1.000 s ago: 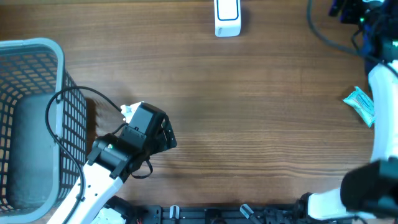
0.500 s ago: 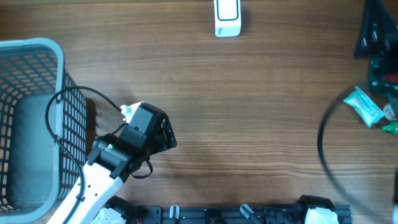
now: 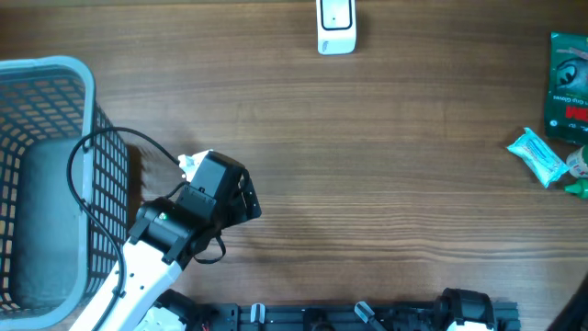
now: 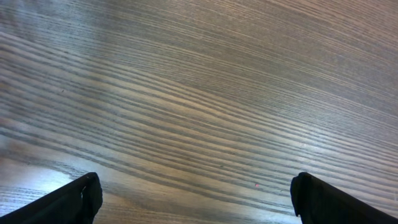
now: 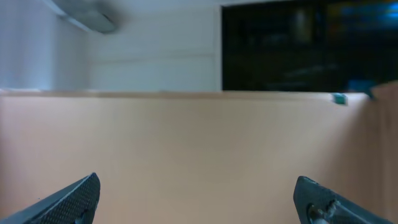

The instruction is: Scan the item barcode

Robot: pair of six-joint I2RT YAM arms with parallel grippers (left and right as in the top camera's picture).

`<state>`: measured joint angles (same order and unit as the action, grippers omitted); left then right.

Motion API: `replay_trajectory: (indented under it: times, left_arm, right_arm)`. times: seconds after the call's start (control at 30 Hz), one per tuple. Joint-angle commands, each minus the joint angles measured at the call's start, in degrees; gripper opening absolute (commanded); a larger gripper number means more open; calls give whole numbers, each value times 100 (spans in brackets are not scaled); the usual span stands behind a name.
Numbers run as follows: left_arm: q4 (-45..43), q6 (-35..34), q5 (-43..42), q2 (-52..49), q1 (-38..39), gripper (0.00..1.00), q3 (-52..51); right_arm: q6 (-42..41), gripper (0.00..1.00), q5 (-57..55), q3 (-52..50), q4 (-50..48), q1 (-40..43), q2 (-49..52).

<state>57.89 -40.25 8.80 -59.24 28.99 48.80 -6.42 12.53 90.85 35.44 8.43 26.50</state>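
My right hand swung off the surface at 3 o'clock, uncovering the green packet; it and my left hand stayed open and empty, so nothing was picked to scan.

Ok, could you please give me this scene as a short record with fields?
scanner: white scanner at the far edge of the table, near the middle
basket: blue-grey basket at the table's left end
items: green packet and light blue packet, close together at the right end
left gripper: open, empty, over bare table near the basket
right gripper: open, empty, facing a beige wall, not the table
progress: no item picked up yet
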Motion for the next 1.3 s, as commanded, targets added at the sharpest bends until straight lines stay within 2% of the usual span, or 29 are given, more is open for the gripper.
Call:
replay_trajectory:
  times: [0.0,0.2,0.33,0.5,0.6,0.73,0.77,0.83,0.93,1.0,1.13,1.27]
  left_arm:
    - [0,-96,114,37,31,100,-4]
    - [0,-94,114,37,31,100,-4]
    - [0,-94,114,37,31,100,-4]
    - [0,-94,114,37,31,100,-4]
    - [0,-96,114,37,31,100,-4]
    - [0,-96,114,37,31,100,-4]
    - [0,-96,114,37,31,100,-4]
    - [0,-96,114,37,31,100,-4]
    - [0,-96,114,37,31,100,-4]
    - [0,-94,114,37,31,100,-4]
    - [0,-96,114,37,31,100,-4]
    - [0,-96,114,37,31,100,-4]
  right_arm:
    - [844,100,-671,-22,595,-22,17]
    - [1832,100,-682,-22,1808,-22,17]
    - [1858,100,-680,-22,1862,-22,15]
    - [1886,100,-24,-166,1685,-22,-120]
    - [1886,100,695,-1054,737,-22,-629]
    - [1818,100,1456,-3587,-1412,-22,-1814]
    - [1792,100,1718,-4391,-2197,-22,-2100]
    - [1327,100,1969,-6028,-3856,-22,-2640]
    - [474,100,1906,-7567,-5595,-57,-2605]
    - [492,100,1860,-8255,-6017,-87,-2632]
    - [426,100,1530,-9060,-6092,-90,-2629]
    - [-1298,100,-308,-9060,-5893,-92,-2629]
